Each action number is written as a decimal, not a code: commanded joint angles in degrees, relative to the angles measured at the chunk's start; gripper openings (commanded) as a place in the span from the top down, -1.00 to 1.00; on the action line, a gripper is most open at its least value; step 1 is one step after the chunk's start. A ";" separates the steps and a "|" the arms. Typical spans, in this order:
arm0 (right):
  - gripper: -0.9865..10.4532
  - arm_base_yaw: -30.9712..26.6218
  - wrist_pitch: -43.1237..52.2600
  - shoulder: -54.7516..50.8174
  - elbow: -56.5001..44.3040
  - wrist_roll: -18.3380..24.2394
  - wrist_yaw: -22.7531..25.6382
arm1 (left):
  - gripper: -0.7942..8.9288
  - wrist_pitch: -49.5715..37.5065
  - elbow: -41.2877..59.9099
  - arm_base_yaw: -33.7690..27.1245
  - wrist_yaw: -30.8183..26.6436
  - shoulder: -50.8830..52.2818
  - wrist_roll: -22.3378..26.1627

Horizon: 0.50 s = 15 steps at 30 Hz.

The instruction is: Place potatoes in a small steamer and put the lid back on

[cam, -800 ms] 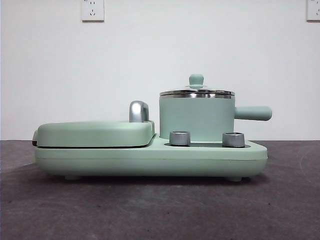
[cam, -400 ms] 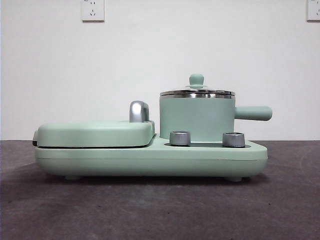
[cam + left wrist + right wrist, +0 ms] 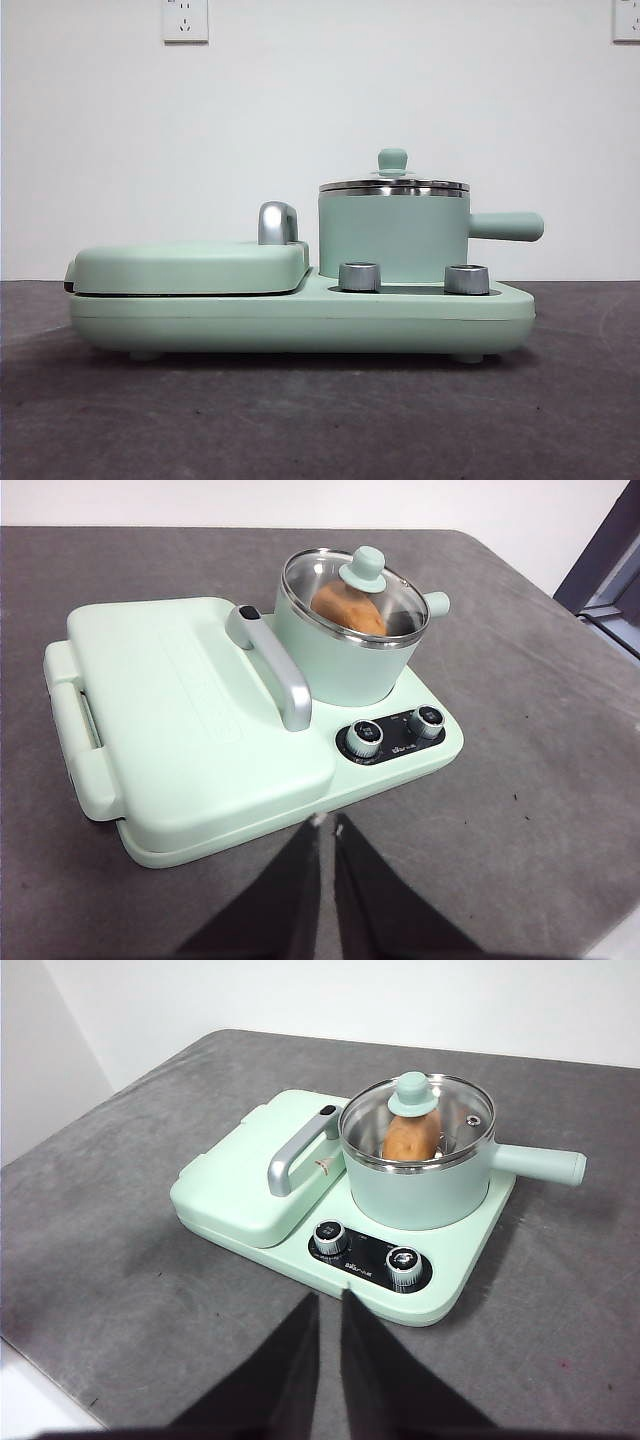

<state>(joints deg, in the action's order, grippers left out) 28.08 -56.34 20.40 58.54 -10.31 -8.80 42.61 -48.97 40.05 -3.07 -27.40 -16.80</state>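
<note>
Oblong orange-brown potato (image 3: 412, 1136) inside small mint-green steamer pot (image 3: 394, 238); clear glass lid (image 3: 352, 594) seated on top. My left gripper (image 3: 327, 825) and right gripper (image 3: 328, 1300) empty, nearly closed, above grey tabletop (image 3: 120, 1260).

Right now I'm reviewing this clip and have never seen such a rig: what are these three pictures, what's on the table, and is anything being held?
A two-armed robot works at a grey table. One picture looks level across it from a low front camera; the other two come from cameras on each wrist. The left gripper and right gripper hang back from the cooker, jaws nearly together, holding nothing. On the table sits a mint-green cooker with a closed griddle cover and two dials. The small steamer stands on it, lid on, with the potato visible through the glass.
</note>
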 commanded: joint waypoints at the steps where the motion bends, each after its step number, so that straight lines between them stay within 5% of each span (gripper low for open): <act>1: 0.80 0.24 0.63 0.46 0.33 0.42 0.20 | 0.82 -0.59 -0.35 0.50 0.04 -0.22 -0.42; 15: 0.80 0.24 0.63 0.46 0.35 0.44 0.17 | 0.82 -2.91 1.51 -3.26 1.03 0.85 -0.42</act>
<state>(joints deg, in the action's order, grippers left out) 28.08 -56.31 20.45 58.54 -10.31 -8.80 40.40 -47.46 37.08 -2.52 -26.48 -16.80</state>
